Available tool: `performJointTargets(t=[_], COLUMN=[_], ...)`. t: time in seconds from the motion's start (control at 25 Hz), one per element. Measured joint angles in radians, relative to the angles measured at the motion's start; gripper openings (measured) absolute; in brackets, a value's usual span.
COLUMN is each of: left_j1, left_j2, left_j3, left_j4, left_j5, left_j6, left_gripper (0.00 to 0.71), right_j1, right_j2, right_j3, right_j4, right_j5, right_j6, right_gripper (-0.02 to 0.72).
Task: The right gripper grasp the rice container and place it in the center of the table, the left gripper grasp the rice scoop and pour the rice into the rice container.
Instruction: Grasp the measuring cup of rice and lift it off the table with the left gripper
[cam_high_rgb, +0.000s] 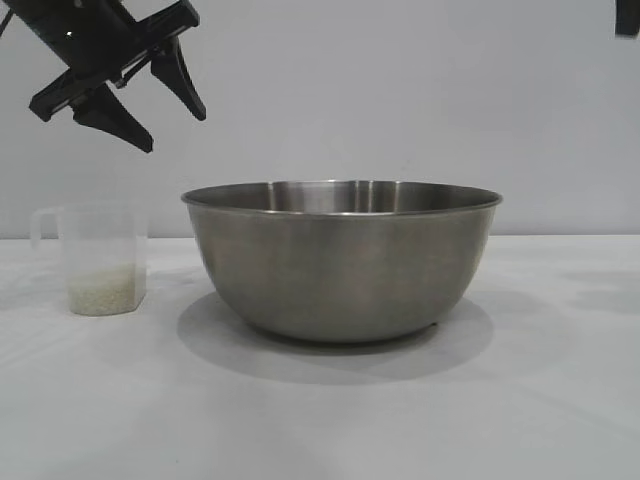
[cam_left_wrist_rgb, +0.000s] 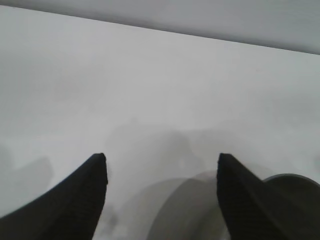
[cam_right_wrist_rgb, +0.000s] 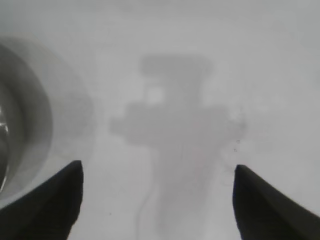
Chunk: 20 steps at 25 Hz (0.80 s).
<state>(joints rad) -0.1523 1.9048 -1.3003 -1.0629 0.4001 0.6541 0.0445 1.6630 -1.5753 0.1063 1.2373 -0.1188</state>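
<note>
A plain grey wall backs a white bench. In the exterior view the rice container sits mid-frame on that bench, upright and free of any grip, so the placing step looks done. At left of the frame the rice scoop stands upright beside it but apart, handle turned toward the frame's left edge, a shallow layer of rice in its bottom; nothing has been poured yet. The left gripper hangs in the upper left corner, above the scoop, fingers apart and empty, a fair starting point for coming down on the scoop. Only a dark scrap of the right arm shows at the upper right corner. In the left wrist view the two fingers stand spread over bare bench, holding nothing. In the right wrist view the right gripper is likewise spread and empty, above its own shadow, with the container's rim at the frame's left edge.
</note>
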Motion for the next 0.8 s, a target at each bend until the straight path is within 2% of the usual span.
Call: performJointTargets(t=[0.44,0.56,0.8], left_j1=[0.0,0.0,0.0], left_j2=[0.0,0.0,0.0], left_j3=[0.0,0.0,0.0], left_j4=[0.0,0.0,0.0], left_j5=[0.004,0.004,0.002], left_j6=[0.0,0.0,0.0], left_gripper=[0.414,0.414,0.414], right_j1=[0.0,0.0,0.0], right_j2=[-0.346,-0.448,-0.684], right_j3=[0.012,0.082,0.342], right_j4=[0.017,0.017,0.017], right_j5=[0.019,0.021,0.027], right_j6=[0.0,0.0,0.0], right_gripper=[0.526,0.526,0.526])
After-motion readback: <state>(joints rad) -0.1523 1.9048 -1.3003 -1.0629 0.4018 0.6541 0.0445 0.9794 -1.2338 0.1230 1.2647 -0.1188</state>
